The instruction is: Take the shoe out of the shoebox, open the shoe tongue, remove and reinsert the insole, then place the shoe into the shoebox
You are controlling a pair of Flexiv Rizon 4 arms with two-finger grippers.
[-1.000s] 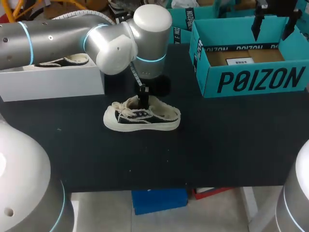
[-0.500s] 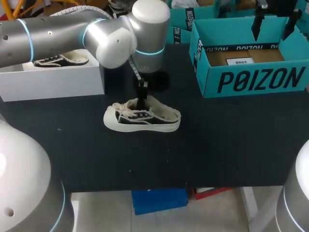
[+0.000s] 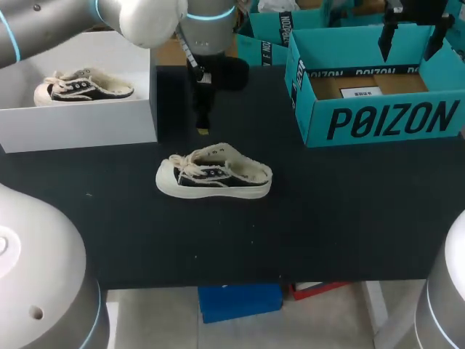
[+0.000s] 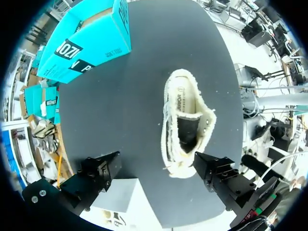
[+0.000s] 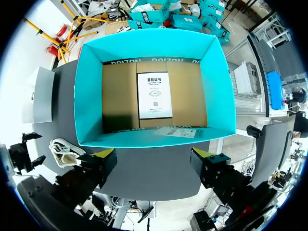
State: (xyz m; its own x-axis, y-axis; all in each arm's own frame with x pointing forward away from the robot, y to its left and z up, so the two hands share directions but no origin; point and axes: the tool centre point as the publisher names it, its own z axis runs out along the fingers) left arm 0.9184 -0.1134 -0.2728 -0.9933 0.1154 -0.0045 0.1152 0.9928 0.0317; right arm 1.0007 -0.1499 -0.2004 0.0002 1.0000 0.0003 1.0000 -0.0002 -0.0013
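Dark matte worktop (image 3: 341,218), evenly lit with only soft shadows, spanning the head view from side to side and carrying a white open box (image 3: 80,127) at its left rear.

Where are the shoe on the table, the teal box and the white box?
shoe on the table (image 3: 211,178), head view, on its dark side panel.
teal box (image 3: 385,120), head view, on its printed front wall.
white box (image 3: 80,125), head view, on its plain front wall.

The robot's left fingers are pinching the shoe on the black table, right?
No. The shoe is on the black table, but the left fingers are open and hover above it without touching it. The left wrist view shows this.
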